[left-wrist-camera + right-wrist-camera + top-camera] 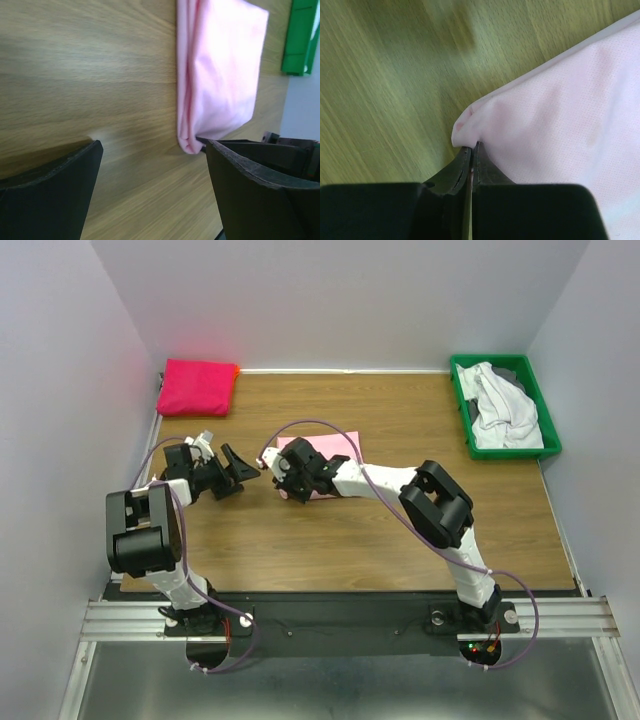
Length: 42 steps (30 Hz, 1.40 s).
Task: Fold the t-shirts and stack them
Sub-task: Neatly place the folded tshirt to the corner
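T-shirts lie in three places on the wooden table point(350, 540): white and grey ones point(500, 405) crumpled in the green bin point(515, 453) far right, a magenta t-shirt point(197, 387) folded far left, and a light pink t-shirt point(340, 447) folded mid-table. The right gripper point(471, 147) is pinched tight on a corner of the pink one. The left gripper point(152, 144) hovers beside it, spread wide and empty.

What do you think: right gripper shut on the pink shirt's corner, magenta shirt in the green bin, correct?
Not quite: the magenta shirt lies on the table, far left, not in the bin, as the top view shows. The right gripper is shut on the pink shirt's corner.
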Each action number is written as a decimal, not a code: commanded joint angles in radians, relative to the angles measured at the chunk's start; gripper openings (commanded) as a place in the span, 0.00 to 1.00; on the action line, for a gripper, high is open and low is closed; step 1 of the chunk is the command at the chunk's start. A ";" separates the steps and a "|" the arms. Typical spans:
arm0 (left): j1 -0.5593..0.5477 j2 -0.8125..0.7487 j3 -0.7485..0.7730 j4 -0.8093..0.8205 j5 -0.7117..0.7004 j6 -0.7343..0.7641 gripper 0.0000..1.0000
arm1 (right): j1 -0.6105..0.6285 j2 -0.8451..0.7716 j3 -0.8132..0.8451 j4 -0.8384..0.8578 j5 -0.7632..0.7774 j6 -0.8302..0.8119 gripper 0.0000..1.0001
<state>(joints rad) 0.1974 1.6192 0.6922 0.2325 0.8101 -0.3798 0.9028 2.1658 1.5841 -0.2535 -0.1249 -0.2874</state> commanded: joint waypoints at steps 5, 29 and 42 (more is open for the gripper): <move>-0.159 0.024 0.000 0.301 -0.073 -0.249 0.97 | -0.024 -0.054 0.080 -0.018 -0.059 0.077 0.01; -0.325 0.265 0.079 0.476 -0.316 -0.565 0.83 | -0.048 -0.058 0.160 -0.018 -0.105 0.156 0.01; -0.368 0.369 0.174 0.553 -0.425 -0.607 0.68 | -0.051 -0.055 0.168 -0.018 -0.113 0.169 0.00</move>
<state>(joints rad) -0.1528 1.9617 0.8440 0.7986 0.4606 -0.9932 0.8570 2.1605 1.7142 -0.2878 -0.2211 -0.1333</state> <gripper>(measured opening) 0.690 0.037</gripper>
